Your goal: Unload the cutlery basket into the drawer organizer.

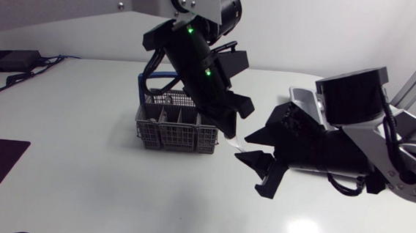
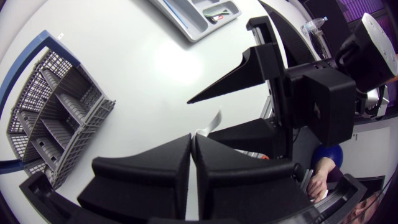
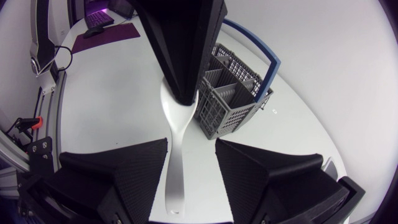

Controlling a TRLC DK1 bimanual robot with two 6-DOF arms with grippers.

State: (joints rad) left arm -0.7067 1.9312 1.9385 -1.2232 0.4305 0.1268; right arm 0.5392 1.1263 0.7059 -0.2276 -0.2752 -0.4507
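Clamping the bowl end of a white plastic spoon [image 3: 175, 162] between its closed fingers, the left gripper [image 1: 230, 130] is hanging tilted over the white table [image 1: 79, 181]. It is sitting just beside one end of the grey mesh cutlery basket with a blue handle [image 1: 174, 129].

The spoon's long handle is pointing out past the left gripper's tips and is running into the gap of the right gripper [image 3: 191, 144]. That gripper is coming in low from the other side. Its two broad black fingers [image 3: 118, 174] are standing spread, one on each side of the handle, so it is released and not grasping. The handle is lying close along one finger and is clearly apart from the other. I cannot tell whether it is touching the nearer finger, nor whether the handle's end is resting on the table.

The basket is standing upright on the table behind the left gripper, its divided compartments facing up. A light grey plastic drawer organizer [image 2: 186, 30] is lying flat on the table, well apart from the basket and beyond the right gripper in the left wrist view. A few small pieces are lying in its compartments, too small to identify.
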